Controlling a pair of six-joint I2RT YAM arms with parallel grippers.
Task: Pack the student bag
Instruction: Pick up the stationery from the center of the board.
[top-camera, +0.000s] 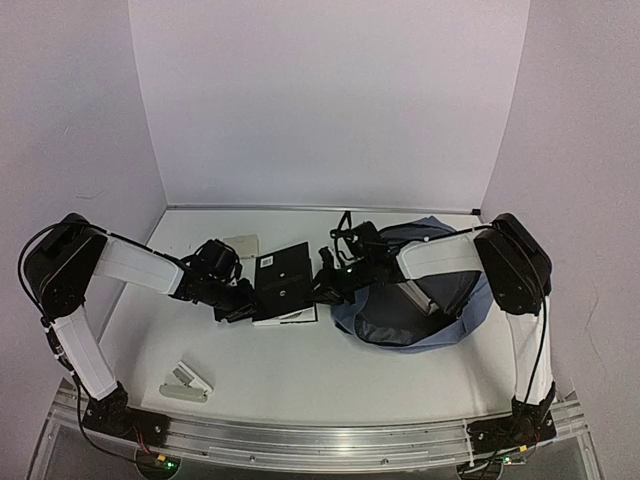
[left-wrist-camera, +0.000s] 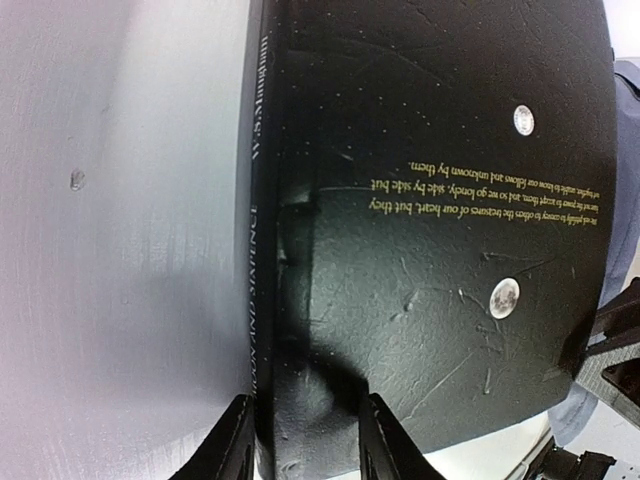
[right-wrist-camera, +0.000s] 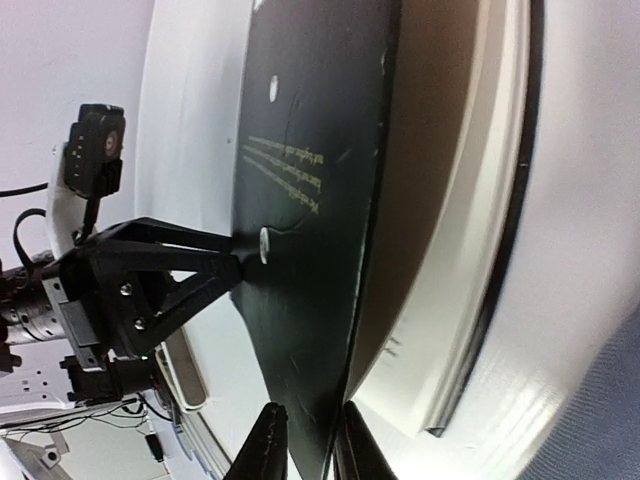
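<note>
A black book (top-camera: 283, 280) lies on the white table (top-camera: 300, 370), left of the student bag (top-camera: 455, 300). That blue-grey bag lies open, showing its dark lining. My left gripper (top-camera: 240, 298) is part open around the book's spine edge; in the left wrist view the spine (left-wrist-camera: 258, 250) sits between that gripper's (left-wrist-camera: 306, 400) two fingers. My right gripper (top-camera: 325, 283) is slightly open around the opposite edge. In the right wrist view its parted fingers straddle the black cover (right-wrist-camera: 310, 200), which is raised off the white pages (right-wrist-camera: 470, 250). The left gripper (right-wrist-camera: 235, 265) shows across the cover.
A small white and grey stapler-like item (top-camera: 186, 383) lies near the front left. A beige flat item (top-camera: 240, 243) rests behind the left gripper. White walls close in the back and both sides.
</note>
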